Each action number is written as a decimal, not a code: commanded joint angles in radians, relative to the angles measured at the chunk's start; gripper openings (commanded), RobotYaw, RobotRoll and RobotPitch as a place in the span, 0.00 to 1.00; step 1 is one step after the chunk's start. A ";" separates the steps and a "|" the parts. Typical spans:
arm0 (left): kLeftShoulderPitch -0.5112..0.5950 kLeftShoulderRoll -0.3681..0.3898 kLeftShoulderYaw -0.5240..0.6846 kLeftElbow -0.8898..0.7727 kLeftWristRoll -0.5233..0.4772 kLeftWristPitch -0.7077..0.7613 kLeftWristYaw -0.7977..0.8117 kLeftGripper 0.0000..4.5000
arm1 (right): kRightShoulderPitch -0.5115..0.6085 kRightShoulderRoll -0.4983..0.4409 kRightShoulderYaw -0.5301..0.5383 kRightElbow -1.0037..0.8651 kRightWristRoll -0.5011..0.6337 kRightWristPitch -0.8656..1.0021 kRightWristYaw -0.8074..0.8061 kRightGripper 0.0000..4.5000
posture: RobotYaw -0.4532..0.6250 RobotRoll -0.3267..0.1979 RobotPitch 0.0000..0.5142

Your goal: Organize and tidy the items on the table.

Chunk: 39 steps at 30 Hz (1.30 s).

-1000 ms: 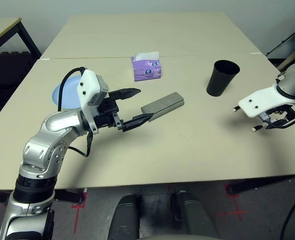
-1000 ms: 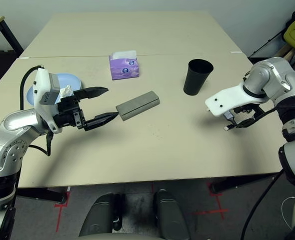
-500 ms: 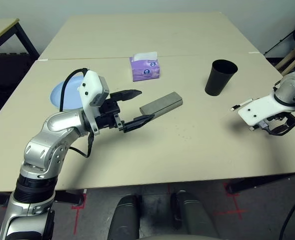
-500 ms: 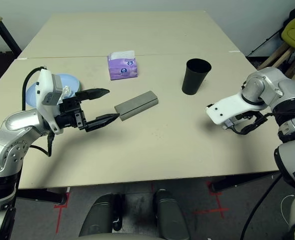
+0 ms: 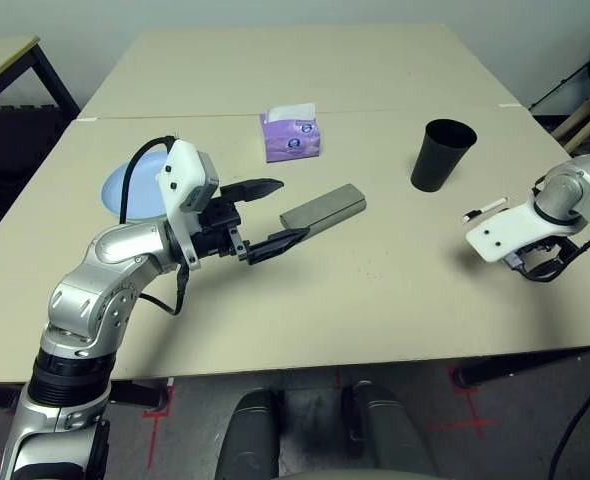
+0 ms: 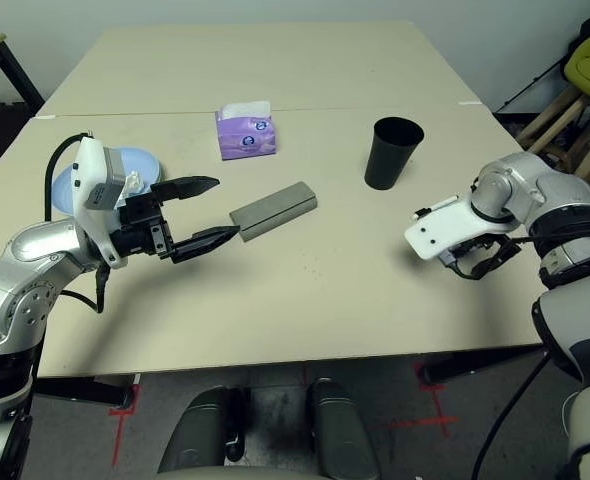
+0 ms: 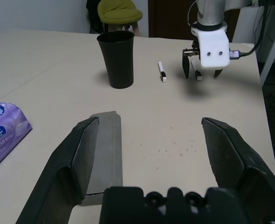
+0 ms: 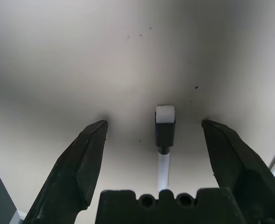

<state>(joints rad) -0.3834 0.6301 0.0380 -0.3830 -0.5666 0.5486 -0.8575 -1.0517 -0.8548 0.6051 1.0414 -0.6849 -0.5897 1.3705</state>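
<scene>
On the large pale beige matte tabletop [image 5: 375,300], crossed by a seam, a flat grey oblong glasses case [image 5: 323,210] is seen lying near the middle. The left gripper [image 5: 273,213] is held level well above the table, its two black fingers spread wide and nothing between them; in the left wrist view one finger [image 7: 79,156] is seen in front of the case's edge, but does not touch it. A round light blue plate [image 5: 125,185] is partly hidden behind the left arm's white wrist housing. A purple tissue packet [image 5: 293,134] is placed just short of the seam, and a tall black tapered cup [image 5: 442,154] stands upright to its right. A white pen with a black band [image 5: 485,209] is seen lying between the cup and the right arm. The right gripper [image 8: 156,140] is pointed down close over the table, its fingers spread wide to either side of a second white pen [image 8: 164,135] that lies on the surface and is not gripped.
</scene>
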 commanded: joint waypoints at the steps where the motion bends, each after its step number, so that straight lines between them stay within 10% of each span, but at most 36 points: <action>1: -0.005 -0.007 -0.004 -0.030 -0.011 -0.001 0.007 1.00 | 0.012 0.006 0.002 0.026 0.000 0.007 -0.011 1.00 | 0.46 0.62 0.23; 4: -0.004 -0.009 -0.006 -0.033 -0.009 -0.003 0.011 1.00 | 0.016 0.005 0.011 0.037 -0.012 -0.003 -0.031 1.00 | 0.47 0.62 0.23; 15: -0.010 -0.018 0.000 -0.030 -0.006 -0.010 0.021 1.00 | 0.001 -0.010 0.004 0.067 -0.014 -0.022 -0.064 0.10 | 0.46 0.62 0.25; 28: -0.009 -0.031 -0.015 -0.002 0.013 -0.039 0.016 1.00 | -0.083 -0.037 -0.143 -0.040 0.181 0.093 0.118 0.09 | 0.44 0.62 0.26; 39: -0.021 -0.035 -0.031 0.037 0.030 -0.062 0.009 1.00 | -0.214 -0.030 -0.293 -0.325 0.582 0.654 0.244 0.09 | 0.41 0.62 0.25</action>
<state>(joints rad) -0.3950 0.5976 0.0190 -0.3576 -0.5491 0.4987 -0.8425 -1.2484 -0.8698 0.3355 0.7567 -0.1579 -0.0076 1.6064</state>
